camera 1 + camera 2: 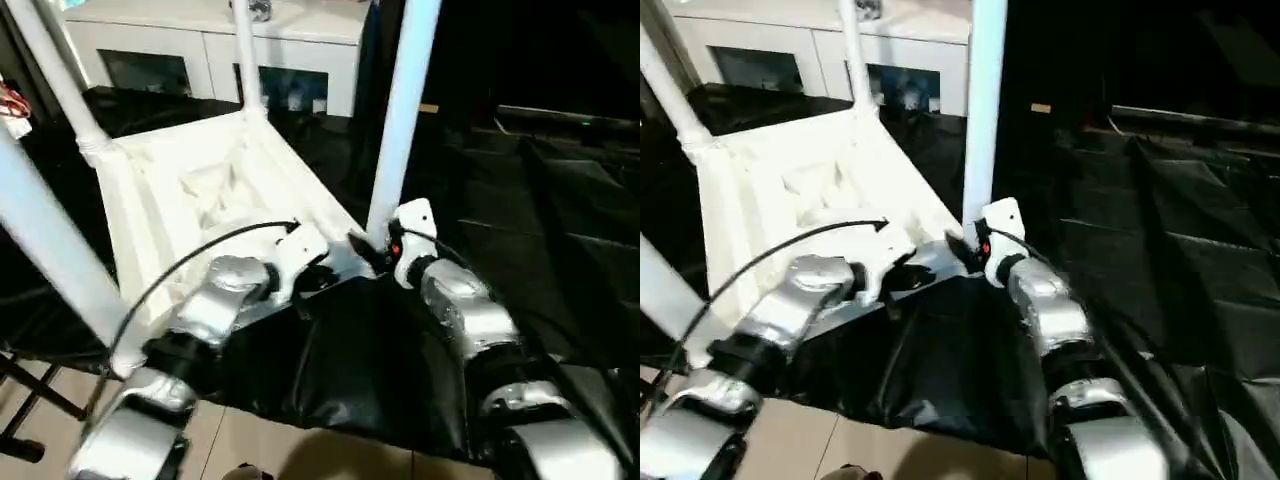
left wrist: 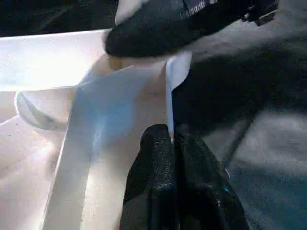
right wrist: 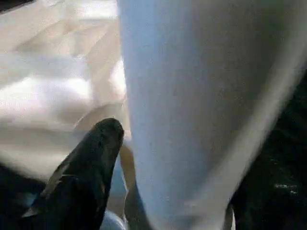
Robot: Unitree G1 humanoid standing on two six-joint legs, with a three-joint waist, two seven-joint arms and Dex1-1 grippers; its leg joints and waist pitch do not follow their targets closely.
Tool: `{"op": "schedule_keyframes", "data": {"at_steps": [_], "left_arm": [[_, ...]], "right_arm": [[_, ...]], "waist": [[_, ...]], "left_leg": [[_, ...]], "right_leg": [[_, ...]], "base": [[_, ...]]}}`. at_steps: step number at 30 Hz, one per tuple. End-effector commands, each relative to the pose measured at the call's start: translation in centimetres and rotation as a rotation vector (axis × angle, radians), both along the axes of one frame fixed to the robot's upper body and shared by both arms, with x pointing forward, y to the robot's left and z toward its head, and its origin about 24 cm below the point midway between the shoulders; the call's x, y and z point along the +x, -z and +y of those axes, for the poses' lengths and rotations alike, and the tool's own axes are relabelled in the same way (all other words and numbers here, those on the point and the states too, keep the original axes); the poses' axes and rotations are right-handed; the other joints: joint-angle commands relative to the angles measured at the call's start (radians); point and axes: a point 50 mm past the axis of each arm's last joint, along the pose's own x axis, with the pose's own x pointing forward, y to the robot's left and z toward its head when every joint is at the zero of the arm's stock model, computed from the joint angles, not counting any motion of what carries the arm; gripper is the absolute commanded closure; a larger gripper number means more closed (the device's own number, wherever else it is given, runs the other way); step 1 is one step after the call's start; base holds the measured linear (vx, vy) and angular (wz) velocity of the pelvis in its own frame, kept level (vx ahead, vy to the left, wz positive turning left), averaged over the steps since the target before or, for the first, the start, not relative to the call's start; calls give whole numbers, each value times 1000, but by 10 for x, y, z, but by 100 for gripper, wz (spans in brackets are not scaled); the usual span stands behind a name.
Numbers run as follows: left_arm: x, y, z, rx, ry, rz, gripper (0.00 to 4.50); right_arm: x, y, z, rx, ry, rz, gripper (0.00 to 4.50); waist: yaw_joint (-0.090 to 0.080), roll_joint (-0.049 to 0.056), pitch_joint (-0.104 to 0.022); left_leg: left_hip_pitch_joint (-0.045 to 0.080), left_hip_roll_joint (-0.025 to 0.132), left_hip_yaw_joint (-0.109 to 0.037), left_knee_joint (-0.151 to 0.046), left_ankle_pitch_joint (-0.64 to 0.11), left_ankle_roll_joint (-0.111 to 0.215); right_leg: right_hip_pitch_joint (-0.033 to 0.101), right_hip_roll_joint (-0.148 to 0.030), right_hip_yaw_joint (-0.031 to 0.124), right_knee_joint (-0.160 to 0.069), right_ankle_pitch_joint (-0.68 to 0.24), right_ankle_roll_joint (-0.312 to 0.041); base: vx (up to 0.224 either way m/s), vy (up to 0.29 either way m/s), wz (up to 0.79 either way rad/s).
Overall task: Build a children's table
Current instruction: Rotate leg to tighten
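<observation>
There are no words or numbers to read anywhere here. No labels, brand names or signs can be made out on any of the things.

Place: it looked like a furnished room set up as a robot work area, though which kind I could not tell.
Back wall: a white cabinet (image 1: 215, 45) with glass doors stood there.
Work surface: black sheeting (image 1: 560, 200) was draped over it.
Floor: pale tiles (image 1: 270, 445) showed below the sheeting's edge.
Lighting: dim, dark toward the right.
</observation>
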Motion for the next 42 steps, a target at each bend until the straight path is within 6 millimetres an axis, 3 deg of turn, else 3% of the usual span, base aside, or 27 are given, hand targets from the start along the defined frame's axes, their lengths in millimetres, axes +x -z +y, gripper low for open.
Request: {"op": "schedule_keyframes", "data": {"at_steps": [1, 4, 9, 16, 24, 31, 36, 39, 42], "left_arm": [[-3, -16, -10, -93, 107, -64, 450], [-9, -17, -2, -80, 170, -44, 450], [-14, -17, 7, -72, 229, -17, 450], [-19, -18, 16, -64, 279, 16, 450], [-23, -18, 19, -57, 299, 34, 450], [-25, -16, 20, -51, 303, 40, 450], [-22, -14, 22, -33, 248, 24, 450], [-12, -13, 18, -32, 152, -6, 450], [-1, -14, 2, -56, 51, -40, 450]], "right_arm": [[-4, 3, 1, -21, -107, 28, 120], [-11, 0, -9, -67, -254, 26, 120], [-20, -2, -18, -112, -393, 41, 120], [-26, -7, -21, -79, -495, 65, 120], [-31, -5, -20, -71, -546, 102, 179], [-33, -3, -20, -73, -555, 112, 185], [-33, 1, -18, -67, -510, 114, 185], [-24, 7, -15, -65, -351, 96, 185], [-15, 15, -3, -9, -129, 96, 186]], "waist": [[3, -7, -74], [9, -4, -77], [15, -5, -77], [24, -5, -74], [28, -3, -76], [29, -4, -76], [29, -4, -76], [22, -3, -72], [16, -4, -70]], "left_leg": [[15, 52, -17, -72, -224, 32], [14, 55, -15, -68, -180, 56], [14, 56, -13, -66, -172, 69], [19, 59, -9, -68, -216, 47], [20, 61, -5, -68, -206, 35], [21, 61, -4, -68, -204, 34], [21, 60, -4, -67, -203, 33], [20, 58, -6, -71, -224, 17], [27, 56, -8, -74, -269, -18]], "right_leg": [[47, -57, 53, -76, -224, -208], [51, -52, 49, -62, -134, -241], [52, -52, 50, -57, -106, -259], [48, -53, 52, -63, -178, -251], [46, -54, 51, -61, -168, -246], [47, -53, 51, -60, -166, -243], [46, -54, 52, -61, -175, -242], [43, -54, 53, -67, -210, -233], [40, -58, 54, -79, -304, -205]], "base": [[0, 0, 0], [0, 0, 0], [0, 0, 0], [0, 0, 0], [0, 0, 0], [0, 0, 0], [0, 0, 0], [0, 0, 0], [0, 0, 0]]}}
